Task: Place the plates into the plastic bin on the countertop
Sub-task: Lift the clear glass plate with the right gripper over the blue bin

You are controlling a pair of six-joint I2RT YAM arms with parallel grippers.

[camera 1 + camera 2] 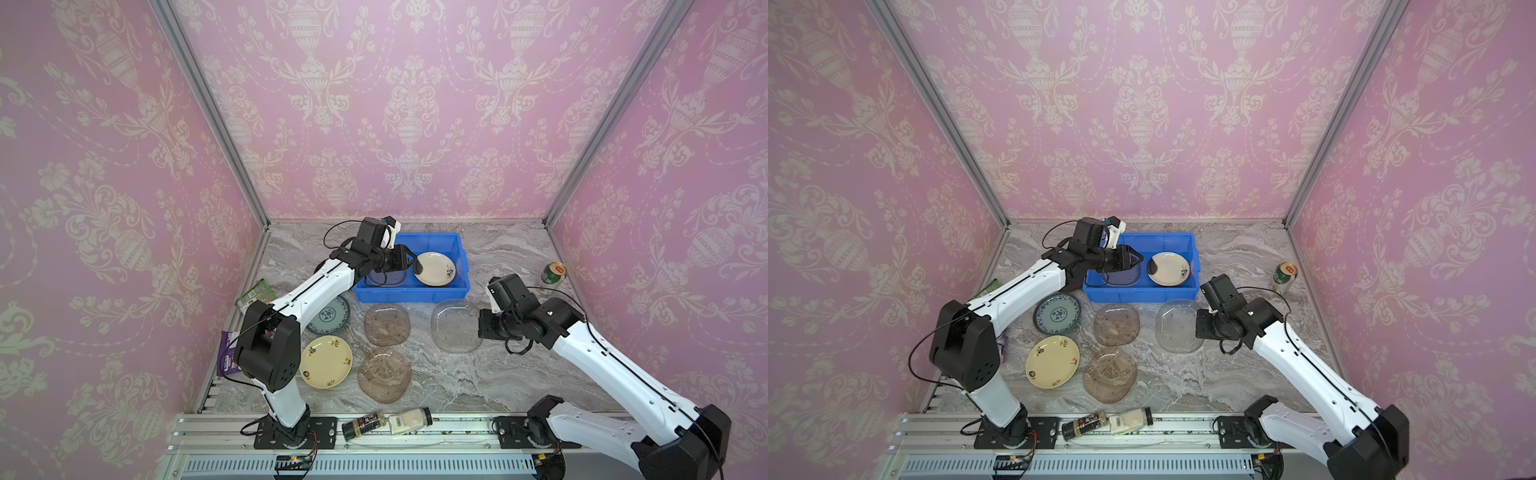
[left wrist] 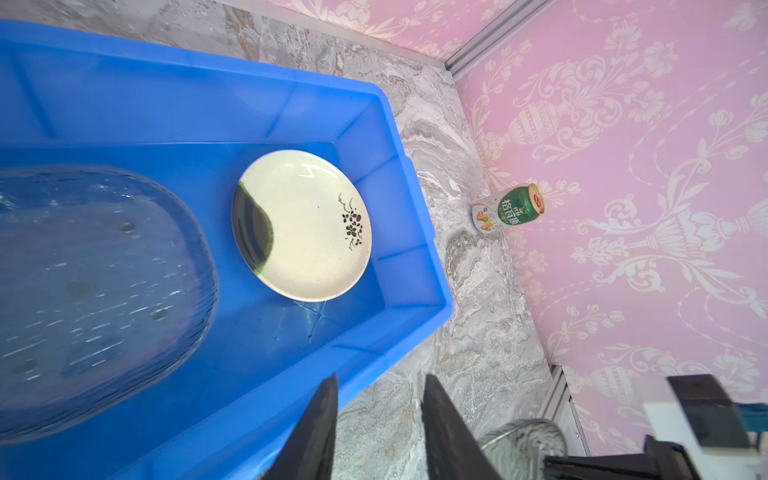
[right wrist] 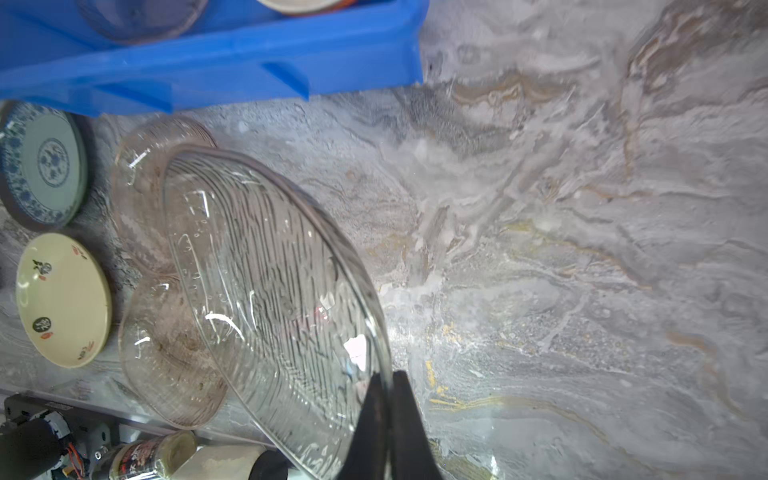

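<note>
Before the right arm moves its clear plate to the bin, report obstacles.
Nothing lies between clear plate and bin. The left gripper hovers over the bin's left half; a cream plate occupies the right.

I could read white Chinese characters, beginning 格, on the green can (image 2: 508, 208) at mid-right; nothing else was legible.

Both top views look down from high at the front, facing the back wall (image 1: 395, 124), over the whole bench (image 1: 478, 374) (framing nearly equal, shifted sideways). The left wrist camera hangs close over the blue bin (image 2: 166, 108), past the left end effector (image 2: 381, 378). The right wrist camera looks close along the clear plate (image 3: 270, 270) in the right end effector (image 3: 388, 374), sharing the bin's wall
</note>
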